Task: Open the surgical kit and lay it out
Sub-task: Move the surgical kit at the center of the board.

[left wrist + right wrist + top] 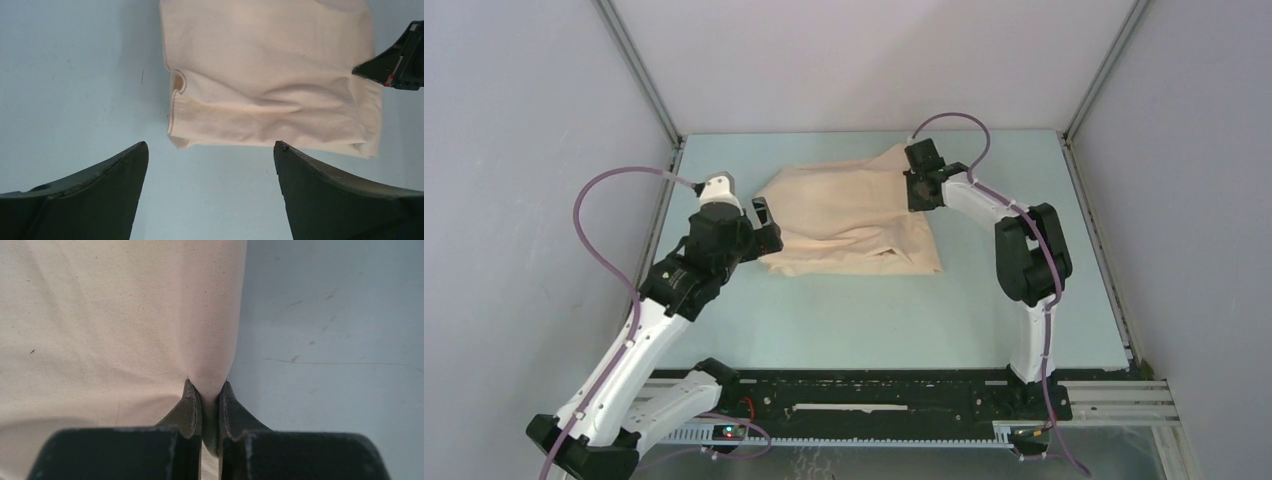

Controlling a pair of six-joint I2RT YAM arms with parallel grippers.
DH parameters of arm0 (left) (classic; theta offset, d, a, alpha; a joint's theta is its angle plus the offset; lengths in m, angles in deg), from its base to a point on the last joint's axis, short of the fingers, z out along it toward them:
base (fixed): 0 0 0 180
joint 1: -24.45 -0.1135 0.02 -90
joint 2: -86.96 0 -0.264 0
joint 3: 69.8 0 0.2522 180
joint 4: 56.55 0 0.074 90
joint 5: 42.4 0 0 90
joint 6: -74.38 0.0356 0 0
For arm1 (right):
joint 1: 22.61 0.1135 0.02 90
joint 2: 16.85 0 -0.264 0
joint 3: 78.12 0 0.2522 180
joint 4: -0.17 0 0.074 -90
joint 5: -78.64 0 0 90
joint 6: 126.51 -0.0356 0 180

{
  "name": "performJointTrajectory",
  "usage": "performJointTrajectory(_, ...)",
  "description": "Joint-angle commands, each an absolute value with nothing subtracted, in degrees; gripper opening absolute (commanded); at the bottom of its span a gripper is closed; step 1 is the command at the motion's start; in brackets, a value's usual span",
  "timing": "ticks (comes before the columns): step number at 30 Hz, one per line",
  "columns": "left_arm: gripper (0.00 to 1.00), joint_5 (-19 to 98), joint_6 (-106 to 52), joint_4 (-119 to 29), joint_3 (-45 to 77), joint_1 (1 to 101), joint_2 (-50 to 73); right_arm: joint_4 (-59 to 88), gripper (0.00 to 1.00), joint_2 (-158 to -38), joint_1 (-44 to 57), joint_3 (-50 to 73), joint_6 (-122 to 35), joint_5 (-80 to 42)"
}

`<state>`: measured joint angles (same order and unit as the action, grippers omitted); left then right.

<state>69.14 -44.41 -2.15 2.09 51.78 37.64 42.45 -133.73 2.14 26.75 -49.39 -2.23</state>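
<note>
The beige wrapping cloth (849,215) lies as a folded bundle in the middle of the table. It fills the top of the left wrist view (270,75) and the left of the right wrist view (110,320). My right gripper (916,190) is shut on the cloth's right edge and holds it lifted a little; the cloth is pinched between its fingertips (191,400). My left gripper (762,222) is open and empty at the bundle's left edge, its fingers (120,175) well above the cloth. The steel tray and instruments are hidden.
The light blue table (874,320) is bounded by grey walls and metal corner posts (639,70). A black rail (874,395) runs along the near edge between the arm bases. The right gripper shows at the right edge of the left wrist view (400,62).
</note>
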Motion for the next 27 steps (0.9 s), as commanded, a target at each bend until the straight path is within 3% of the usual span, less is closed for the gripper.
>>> performJointTrajectory(1,1.00,67.11,-46.09,-6.37,3.73,50.70,35.55,38.70,0.00,-128.82,-2.73,29.04,-47.63,3.23)
performJointTrajectory(19,1.00,59.30,-47.96,-14.59,5.45,44.61,21.14,41.53,0.00,-129.14,-10.72,31.72,-47.30,-0.14)
performJointTrajectory(21,1.00,58.76,-48.01,-14.84,5.17,44.50,21.21,42.28,0.09,-128.98,-10.74,32.16,-47.47,-0.02)
performJointTrajectory(25,1.00,58.26,-48.05,-14.57,4.69,44.35,22.54,43.55,0.50,-127.52,-9.65,32.90,-47.29,1.51)
performJointTrajectory(27,1.00,58.11,-48.06,-14.14,4.22,44.24,23.75,45.38,0.64,-126.82,-8.48,34.42,-46.63,3.31)
